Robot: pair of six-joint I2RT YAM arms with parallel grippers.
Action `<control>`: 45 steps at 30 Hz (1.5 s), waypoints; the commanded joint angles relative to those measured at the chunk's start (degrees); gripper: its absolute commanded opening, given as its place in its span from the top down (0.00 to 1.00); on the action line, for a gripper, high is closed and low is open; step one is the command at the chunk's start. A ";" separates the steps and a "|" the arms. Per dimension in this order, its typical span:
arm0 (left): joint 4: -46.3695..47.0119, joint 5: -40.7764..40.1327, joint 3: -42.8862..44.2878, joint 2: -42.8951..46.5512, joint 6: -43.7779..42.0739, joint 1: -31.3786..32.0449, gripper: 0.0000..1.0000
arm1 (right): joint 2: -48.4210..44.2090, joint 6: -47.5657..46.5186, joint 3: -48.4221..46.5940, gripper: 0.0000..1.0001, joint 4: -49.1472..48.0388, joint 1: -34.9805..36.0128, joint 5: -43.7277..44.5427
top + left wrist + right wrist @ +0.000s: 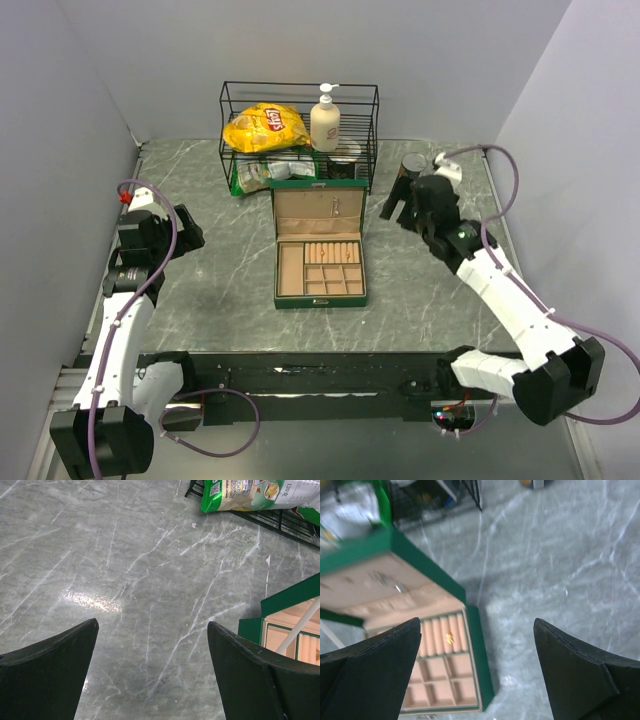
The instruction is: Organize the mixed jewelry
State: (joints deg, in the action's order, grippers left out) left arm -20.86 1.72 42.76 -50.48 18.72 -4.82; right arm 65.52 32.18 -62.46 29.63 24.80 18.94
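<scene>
A green jewelry box (pixel 320 256) with tan compartments stands open mid-table. A small gold ring (pixel 449 638) sits in the ring-roll row of the box; it also shows from above (pixel 347 251). Thin silvery pieces (pixel 387 582) lie blurred on the open lid lining. My right gripper (pixel 402 210) hovers open and empty right of the box lid; in its wrist view (pixel 477 630) the box is at lower left. My left gripper (pixel 190 235) is open and empty over bare table left of the box; the box corner (pixel 295 630) shows at right.
A black wire rack (pixel 300 135) at the back holds a yellow chip bag (pixel 264 127), a white pump bottle (pixel 325 118) and green packets (pixel 250 492). A dark can (pixel 412 165) stands back right. Grey walls close both sides.
</scene>
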 commanded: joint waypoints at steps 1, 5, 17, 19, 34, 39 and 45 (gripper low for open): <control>1.53 0.83 1.10 0.38 -0.26 -0.19 0.04 | 4.87 -0.36 -11.44 0.00 -1.68 -1.77 -1.88; 1.61 1.10 1.18 0.29 -0.18 -0.19 0.04 | 13.03 -2.30 -20.23 0.00 0.17 -2.12 -3.47; 1.53 1.27 1.09 0.12 -0.35 -0.19 0.04 | 29.40 -5.29 -35.72 0.00 5.62 -4.76 -15.33; 1.61 1.18 1.18 -0.15 -0.35 -0.19 0.04 | 29.67 -5.38 -34.23 0.00 3.70 -4.76 -18.57; 1.88 2.85 1.36 -1.29 -0.70 -0.19 0.04 | 26.60 -6.34 -21.22 0.00 -1.06 -4.67 -26.32; 1.88 3.47 1.27 -1.12 -0.79 -0.19 0.04 | 23.87 -6.70 -16.13 0.00 -2.55 -4.41 -27.46; 2.76 5.40 0.92 -0.67 -0.88 -0.10 0.04 | 19.30 -5.91 -8.92 0.00 -4.49 -3.97 -28.17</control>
State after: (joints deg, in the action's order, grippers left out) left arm -20.80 4.69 42.76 -51.94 18.70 -4.82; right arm 87.64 27.70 -76.31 21.30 20.05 -8.34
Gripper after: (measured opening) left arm 0.966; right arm 0.996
